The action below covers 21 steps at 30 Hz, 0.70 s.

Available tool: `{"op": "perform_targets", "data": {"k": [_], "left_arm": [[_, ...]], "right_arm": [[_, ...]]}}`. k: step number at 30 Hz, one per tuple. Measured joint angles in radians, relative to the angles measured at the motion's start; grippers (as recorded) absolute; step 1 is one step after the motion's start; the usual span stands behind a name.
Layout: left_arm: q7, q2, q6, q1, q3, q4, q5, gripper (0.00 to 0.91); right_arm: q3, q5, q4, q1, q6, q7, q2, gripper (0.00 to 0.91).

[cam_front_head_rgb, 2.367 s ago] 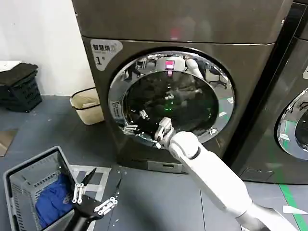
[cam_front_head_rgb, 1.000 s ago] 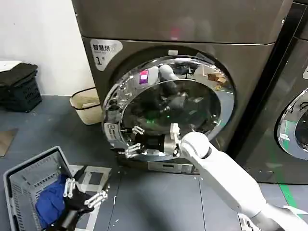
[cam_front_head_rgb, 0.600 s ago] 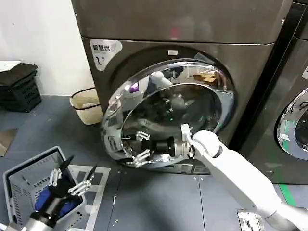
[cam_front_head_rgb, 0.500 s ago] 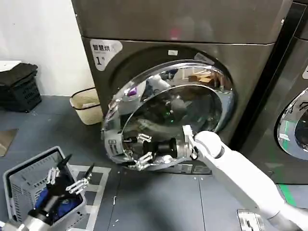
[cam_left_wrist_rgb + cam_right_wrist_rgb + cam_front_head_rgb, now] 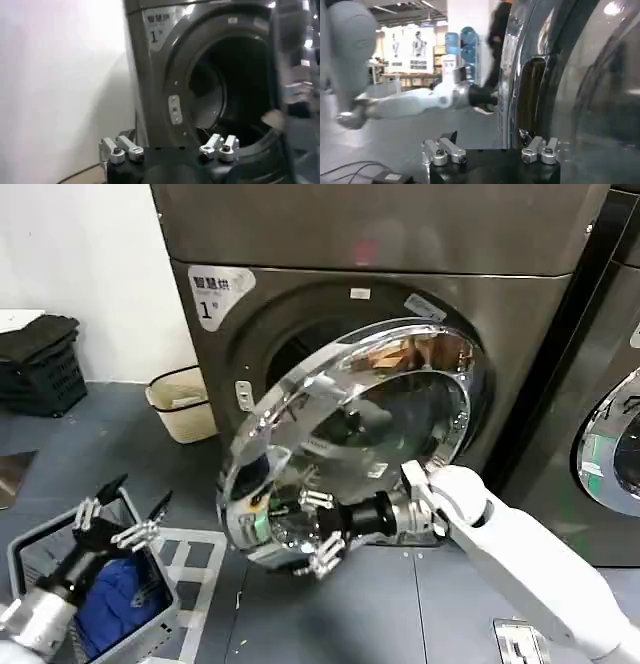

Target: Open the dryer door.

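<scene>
From my head camera I see the dryer door (image 5: 360, 434) swung well out from the grey-bronze machine (image 5: 400, 244) marked "1", hinged on its right side, with its free left edge leaning toward me and the dark drum opening (image 5: 300, 349) showing behind its upper left. My right gripper (image 5: 318, 531) is at the door's lower rim, near the bottom left of the chrome ring, its fingers spread wide; they sit right against the rim, but I cannot tell if they touch it. On the right wrist camera the fingers (image 5: 444, 150) stand apart, with the door's chrome edge (image 5: 512, 75) rising between the two sides. My left gripper (image 5: 118, 519) hangs low on the near left, above a grey basket (image 5: 25, 559) holding blue cloth (image 5: 115, 609), well apart from the door, fingers open wide. The left wrist camera looks past those open fingers (image 5: 120, 150) into the drum opening (image 5: 225, 90). A small beige bin (image 5: 180, 404) sits by the wall left of the machine, and a neighbouring machine (image 5: 610, 434) stands at the far right.
</scene>
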Motion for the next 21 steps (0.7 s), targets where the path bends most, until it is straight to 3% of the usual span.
{"op": "perform_targets", "data": {"k": [11,21], "left_arm": [[0.103,0.145,-0.039,-0.163,0.136,0.121,0.006,0.907],[0.164,0.245,-0.057,-0.328,0.346,0.181,0.051,0.907]], "right_arm": [[0.085,-0.008,0.098,-0.092,-0.020,-0.005,-0.111,0.907],[0.366,0.007,0.169,-0.353,-0.004,0.030,-0.203,0.907]]}}
